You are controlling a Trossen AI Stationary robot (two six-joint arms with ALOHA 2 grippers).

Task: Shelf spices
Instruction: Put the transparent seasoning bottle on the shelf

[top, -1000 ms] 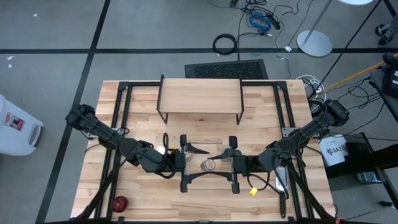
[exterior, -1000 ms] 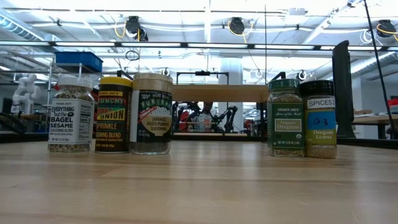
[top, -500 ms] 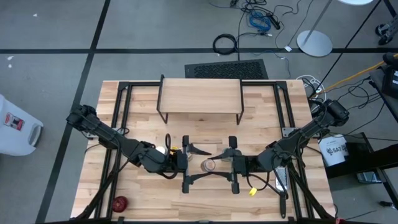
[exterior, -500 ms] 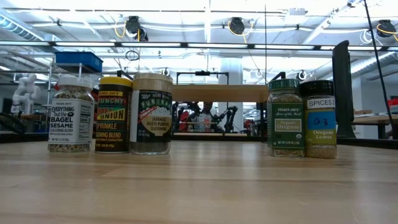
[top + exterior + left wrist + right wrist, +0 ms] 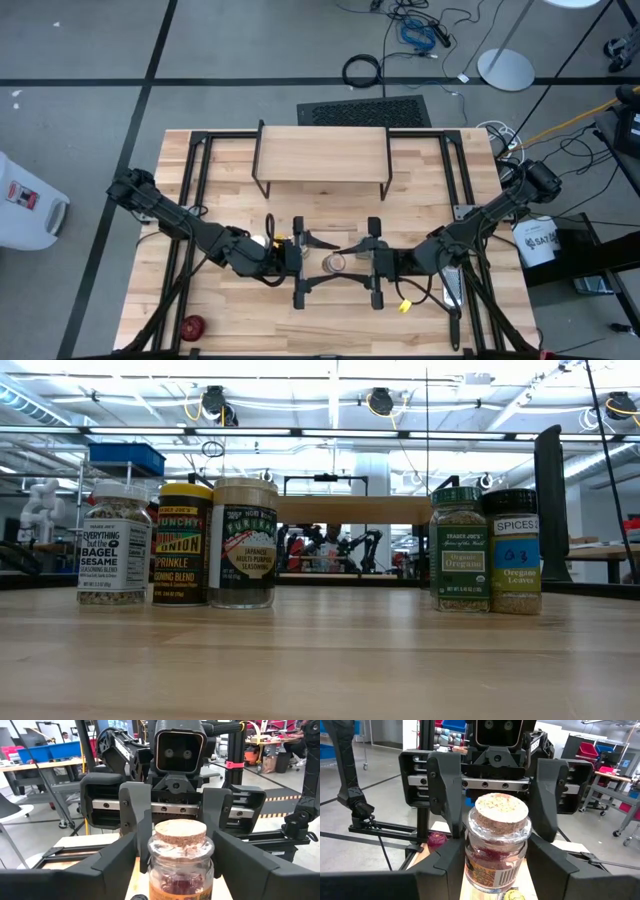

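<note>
We count five spice jars in a row in the low view. Three stand side by side: a white-capped jar [image 5: 114, 544] reading "EVERYTHING but the BAGEL SESAME", a yellow-lidded jar [image 5: 185, 544] reading "CRUNCHY ... ONION", and a tan-lidded jar [image 5: 244, 543] reading "JAPANESE MULTI PURPOSE SEASONING". Two more stand well apart from these: a green-lidded jar [image 5: 459, 548] reading "Organic Oregano" and a dark-lidded jar [image 5: 514, 550] reading "SPICES" and "Oregano Leaves".

We count one shelf [image 5: 322, 157], standing bare at the table's [image 5: 430, 165] far edge.

We also count one cork-topped jar [image 5: 336, 265] at the table's centre, between two grippers facing each other. Its label cannot be read. The left gripper [image 5: 303, 265] and right gripper [image 5: 373, 265] both have fingers partly open, flanking the cork-topped jar; contact is not evident, though the wrist views leave this uncertain.

One red ball [image 5: 192, 326] lies near the table's front left corner. One yellow object [image 5: 407, 307] lies beside the right arm.
</note>
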